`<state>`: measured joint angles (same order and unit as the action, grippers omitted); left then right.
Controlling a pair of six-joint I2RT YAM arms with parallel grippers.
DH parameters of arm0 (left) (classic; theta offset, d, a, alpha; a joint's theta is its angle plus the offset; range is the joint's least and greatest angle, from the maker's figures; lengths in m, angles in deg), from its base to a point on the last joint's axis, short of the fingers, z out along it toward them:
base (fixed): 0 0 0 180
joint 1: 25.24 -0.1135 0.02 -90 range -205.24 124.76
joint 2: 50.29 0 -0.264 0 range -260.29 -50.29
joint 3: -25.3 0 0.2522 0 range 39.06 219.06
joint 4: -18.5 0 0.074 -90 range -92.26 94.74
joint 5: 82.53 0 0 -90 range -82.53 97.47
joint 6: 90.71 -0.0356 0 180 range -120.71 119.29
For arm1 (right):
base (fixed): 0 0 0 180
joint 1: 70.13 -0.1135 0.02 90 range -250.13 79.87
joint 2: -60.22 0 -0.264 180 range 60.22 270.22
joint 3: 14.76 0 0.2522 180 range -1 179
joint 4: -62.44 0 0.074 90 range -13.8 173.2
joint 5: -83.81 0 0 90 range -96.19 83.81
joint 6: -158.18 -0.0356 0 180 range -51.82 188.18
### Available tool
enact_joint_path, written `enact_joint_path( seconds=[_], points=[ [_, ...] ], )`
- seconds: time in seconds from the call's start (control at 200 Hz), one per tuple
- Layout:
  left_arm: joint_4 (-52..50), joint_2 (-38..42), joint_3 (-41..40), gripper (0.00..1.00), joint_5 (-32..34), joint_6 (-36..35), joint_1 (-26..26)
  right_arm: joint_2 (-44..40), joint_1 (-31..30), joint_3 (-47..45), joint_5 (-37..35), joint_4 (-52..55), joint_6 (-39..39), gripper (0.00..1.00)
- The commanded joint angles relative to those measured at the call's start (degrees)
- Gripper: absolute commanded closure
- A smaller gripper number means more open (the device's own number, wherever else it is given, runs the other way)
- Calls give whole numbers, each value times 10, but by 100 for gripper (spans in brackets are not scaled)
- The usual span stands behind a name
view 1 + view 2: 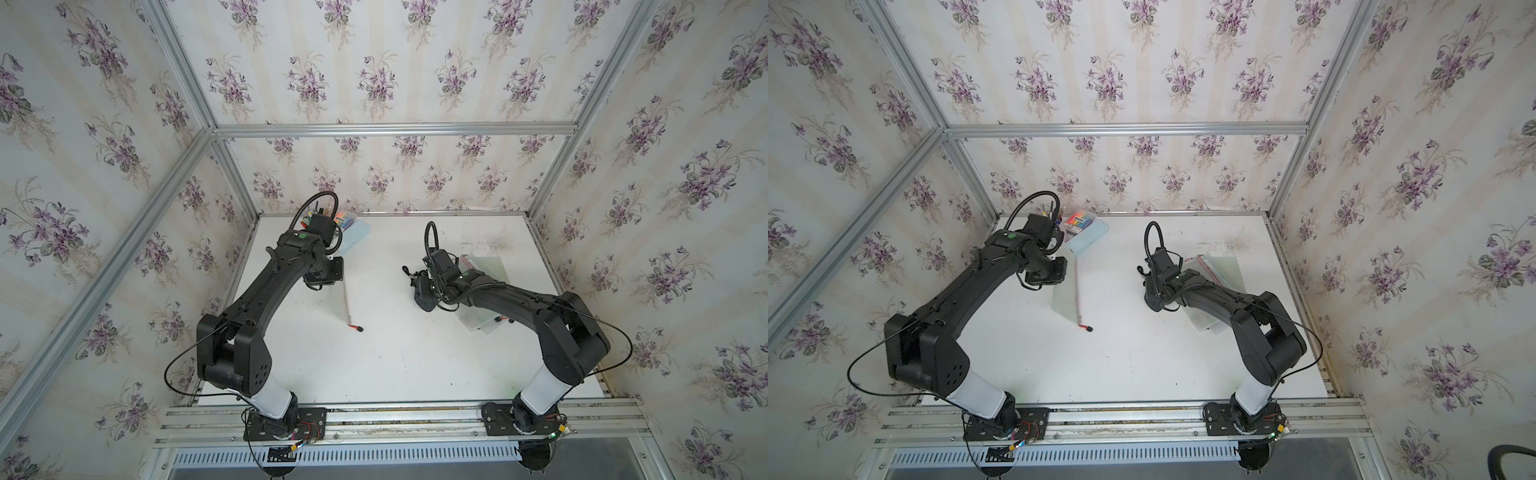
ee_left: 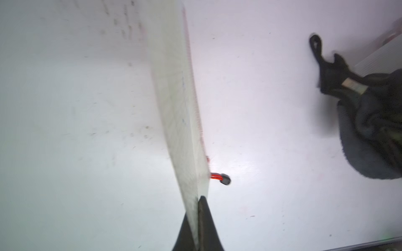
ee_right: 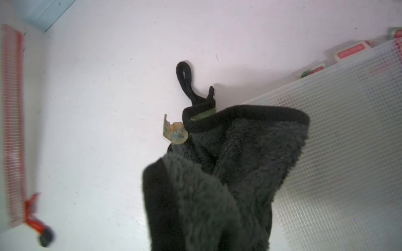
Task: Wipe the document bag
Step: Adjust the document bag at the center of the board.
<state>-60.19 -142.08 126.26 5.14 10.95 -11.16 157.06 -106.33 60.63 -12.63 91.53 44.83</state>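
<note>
Your left tool [image 2: 194, 207] is clamped on an edge of the document bag [image 2: 176, 97], with the mesh pinched between both fingers. The bag stands up on edge, left of the counter [image 1: 395, 353] centre. Its zipper pull [image 1: 359, 329] is at the end nearest the front edge. Can't tell if the bag touches the counter.

Your right tool [image 1: 420, 289] is closed on the dark grey cloth [image 3: 217, 184], fingers buried in the pile. The cloth's loop [image 3: 185, 76] lies on the counter. The cloth overlaps a stack of mesh bags [image 3: 337, 130] near the right edge. A blue box [image 1: 1088, 241] sits at the far-left corner.
</note>
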Motion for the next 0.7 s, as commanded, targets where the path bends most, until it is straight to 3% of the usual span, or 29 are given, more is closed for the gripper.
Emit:
enact_joint_path(
  seconds=[0.0, 0.205, 0.395, 0.57, 0.694],
  points=[
    [-150, -5, 54, 100, 115, -36, 5, 6, 7, 11, 4, 1, 16, 73],
    [-187, -73, 109, 100, 155, 5, 114, -1, 45, 14, 6, 8, 37, 73],
    [-149, -173, 110, 100, 90, 91, 200, -36, 113, -14, 6, 8, 49, 73],
    [-114, -259, 168, 98, 24, 129, 270, -69, 147, -37, 5, 10, 56, 73],
    [-82, -314, 215, 84, -48, 133, 301, -86, 157, -44, 10, 12, 58, 73]
  ],
)
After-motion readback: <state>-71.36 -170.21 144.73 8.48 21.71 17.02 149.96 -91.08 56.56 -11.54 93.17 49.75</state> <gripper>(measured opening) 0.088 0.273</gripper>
